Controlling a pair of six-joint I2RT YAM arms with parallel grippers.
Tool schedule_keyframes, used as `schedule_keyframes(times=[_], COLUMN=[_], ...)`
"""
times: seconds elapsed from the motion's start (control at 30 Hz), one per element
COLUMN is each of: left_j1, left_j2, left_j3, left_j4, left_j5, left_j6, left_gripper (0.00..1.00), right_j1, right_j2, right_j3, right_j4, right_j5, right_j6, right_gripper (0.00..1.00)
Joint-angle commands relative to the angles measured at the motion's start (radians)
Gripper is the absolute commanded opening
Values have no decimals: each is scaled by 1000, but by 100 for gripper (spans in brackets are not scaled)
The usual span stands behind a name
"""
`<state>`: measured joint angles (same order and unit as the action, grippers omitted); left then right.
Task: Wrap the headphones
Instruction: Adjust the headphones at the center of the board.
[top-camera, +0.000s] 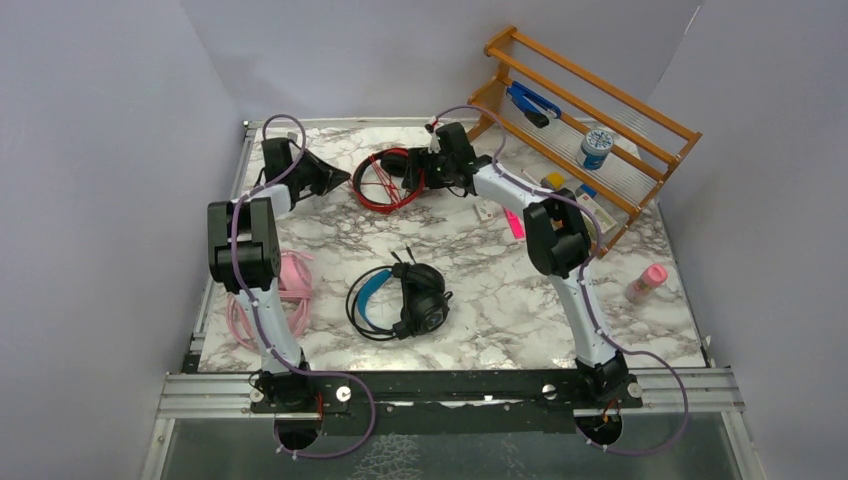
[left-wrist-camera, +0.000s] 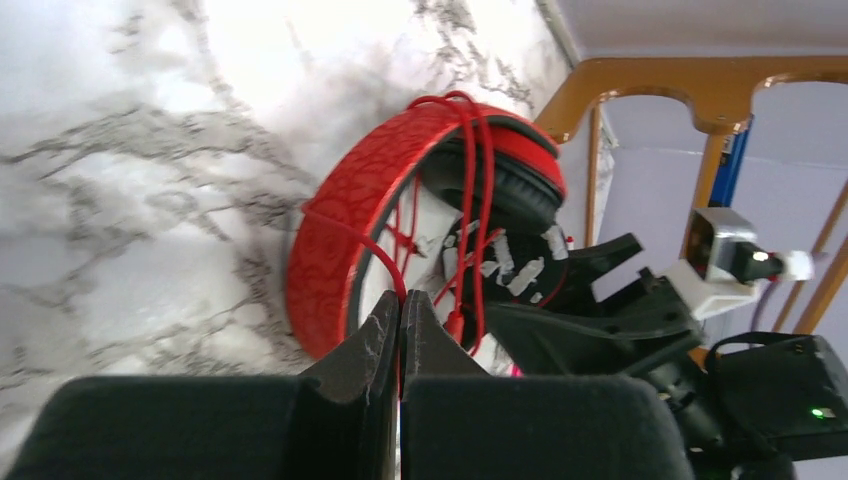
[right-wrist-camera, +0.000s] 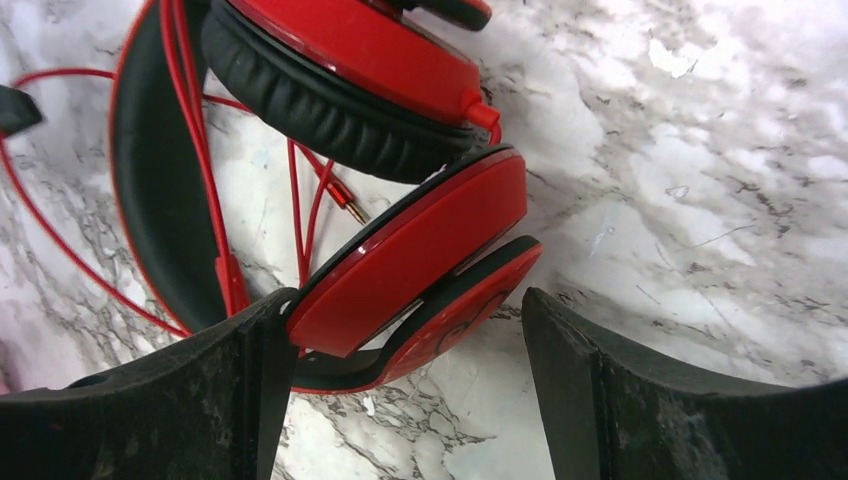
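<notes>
Lilac-grey walls (top-camera: 100, 150) are closing in the marble table (top-camera: 500, 290) on the left, far and right sides, and a metal rail is running along its near edge where both arms are bolted. A wooden rack (top-camera: 600, 110) is leaning in the far right corner, with its foot near the table's right edge.

The red headset (left-wrist-camera: 340, 230) is lying close to the far edge, just left of the rack and between the two grippers. The left gripper (left-wrist-camera: 402, 300) is reaching in from the left with its jaws pressed together. A strand of the red cable (left-wrist-camera: 470, 200) is running off the band into the seam at their tips, and it looks pinched there. Other strands are crossing over the earcup.

The right gripper (right-wrist-camera: 405, 300) is standing wide apart around a red earcup. Its left finger (right-wrist-camera: 255, 340) is touching the cup's rim, and the other finger is sitting apart from the cup over bare marble.

The black headset (top-camera: 415, 300) is lying mid-table, nearer the bases, with its cable looped round it. It is well apart from the red one, and bare marble is showing between them. The pink headset (top-camera: 295, 280) is lying by the left edge, partly hidden behind the left arm. A pink bottle (top-camera: 647, 283) is lying near the right edge, and a narrow strip of bare marble is separating it from the right arm.
</notes>
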<state>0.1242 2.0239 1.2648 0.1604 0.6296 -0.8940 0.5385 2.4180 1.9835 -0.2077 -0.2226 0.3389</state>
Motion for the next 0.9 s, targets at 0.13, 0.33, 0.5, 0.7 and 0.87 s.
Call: schedule_keyframes(times=[0.13, 0.33, 0.5, 0.7, 0.87], left_j1=[-62, -76, -90, -90, -97], left_j2=[21, 89, 164, 201, 211], left_j3=[66, 182, 283, 314, 321], left_j4=[40, -8, -39, -69, -53], left_j5=[29, -1, 0, -21, 0], left_j6=[-29, -5, 13, 68, 44], left_gripper=[0, 0, 0, 0, 0], right_j1=[20, 25, 28, 28, 28], right_j2=[35, 30, 37, 40, 44], right_j3=[38, 42, 53, 60, 71], right_j4=[-20, -13, -8, -12, -24], right_j5=[49, 34, 10, 14, 25], right_j6=[-9, -19, -24, -23, -23], right_gripper=[79, 65, 53, 41, 41])
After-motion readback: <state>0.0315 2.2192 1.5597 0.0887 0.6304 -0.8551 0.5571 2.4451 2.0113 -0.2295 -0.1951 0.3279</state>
